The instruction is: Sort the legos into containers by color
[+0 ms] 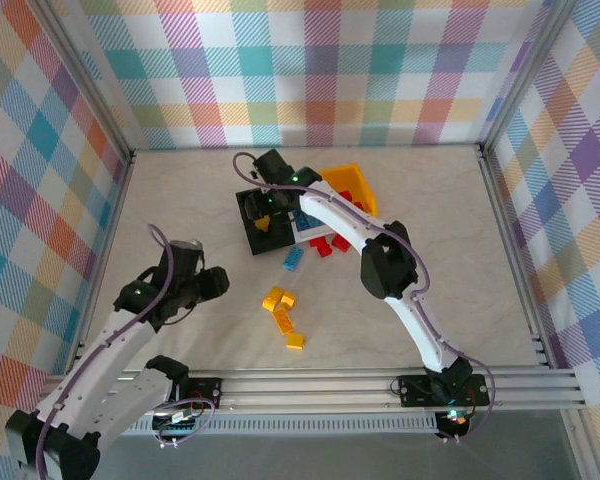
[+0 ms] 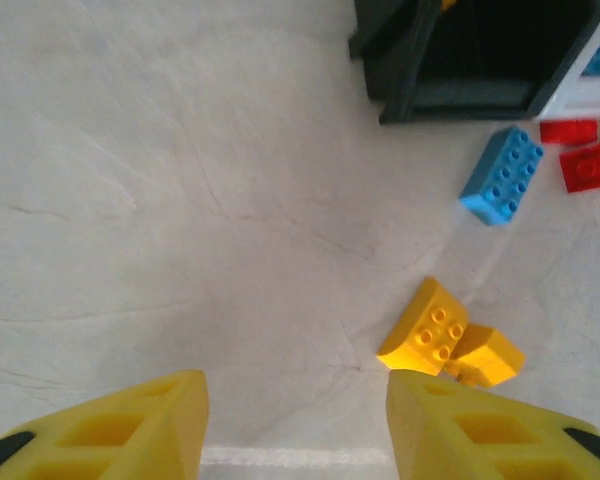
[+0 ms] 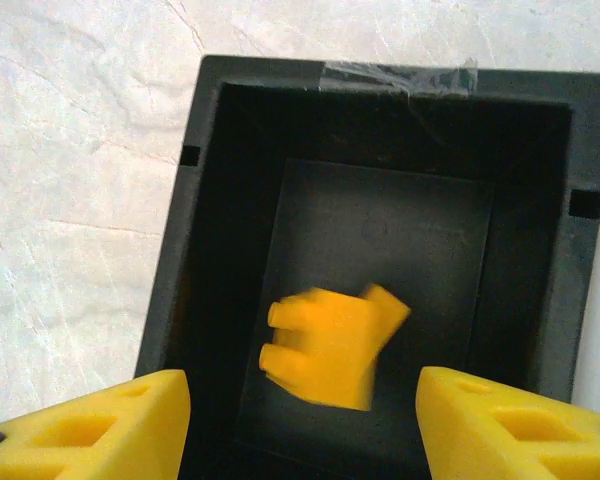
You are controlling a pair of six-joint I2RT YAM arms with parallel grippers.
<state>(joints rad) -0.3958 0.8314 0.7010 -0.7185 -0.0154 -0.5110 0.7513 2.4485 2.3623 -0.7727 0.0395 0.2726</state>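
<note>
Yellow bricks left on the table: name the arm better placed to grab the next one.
Left. The left gripper hangs open above the table with the yellow bricks just ahead; the right gripper is over the black bin, farther away.

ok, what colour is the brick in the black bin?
Yellow-orange. The small studded plastic brick shows best in the right wrist view, slightly blurred.

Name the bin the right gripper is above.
The black bin, leftmost of the row; the right gripper hangs over it, a yellow brick blurred inside.
</note>
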